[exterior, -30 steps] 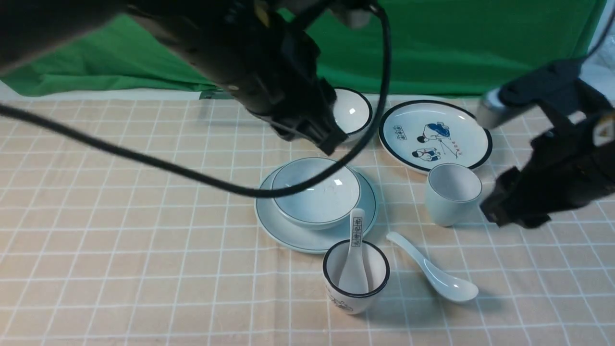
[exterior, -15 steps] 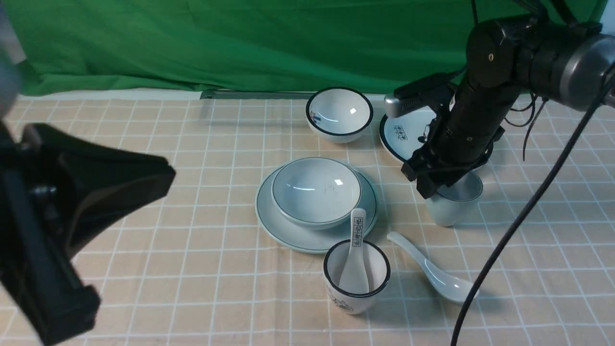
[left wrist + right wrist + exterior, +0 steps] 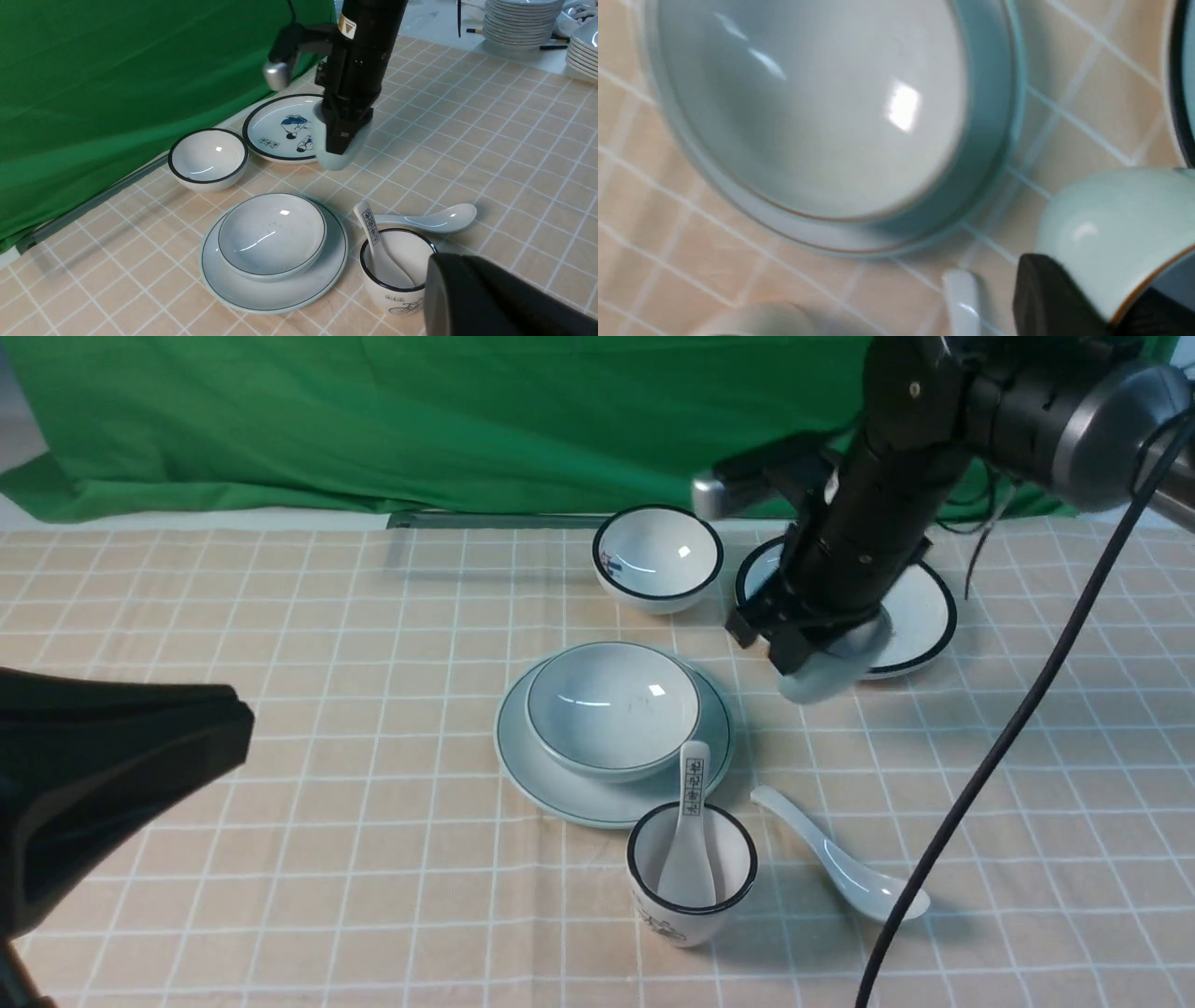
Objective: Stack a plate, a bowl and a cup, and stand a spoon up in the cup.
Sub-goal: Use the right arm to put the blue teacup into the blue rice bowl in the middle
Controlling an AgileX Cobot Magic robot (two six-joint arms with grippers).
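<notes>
The cup [image 3: 829,677] hangs just above the cloth, gripped at its rim by my right gripper [image 3: 795,653], which is shut on it. In the right wrist view one dark finger [image 3: 1045,294] presses the cup's [image 3: 1106,224] outer wall. The cup is right of the bowl [image 3: 611,709], which sits in the plate [image 3: 518,761]. The plain spoon [image 3: 845,870] lies flat on the cloth in front of them. My left gripper [image 3: 238,723] is shut and empty, high at the near left. Its dark tip [image 3: 437,275] fills a corner of the left wrist view.
A black-rimmed cup [image 3: 691,882] with a marked spoon [image 3: 693,803] in it stands in front of the plate. A black-rimmed bowl [image 3: 658,555] and a picture plate [image 3: 920,611] sit at the back by the green backdrop. Stacked dishes [image 3: 518,23] lie beyond the cloth.
My right gripper came down over the cup, shut on its rim, lifted it and carried it left toward the bowl. The left arm drew back to the near left.
</notes>
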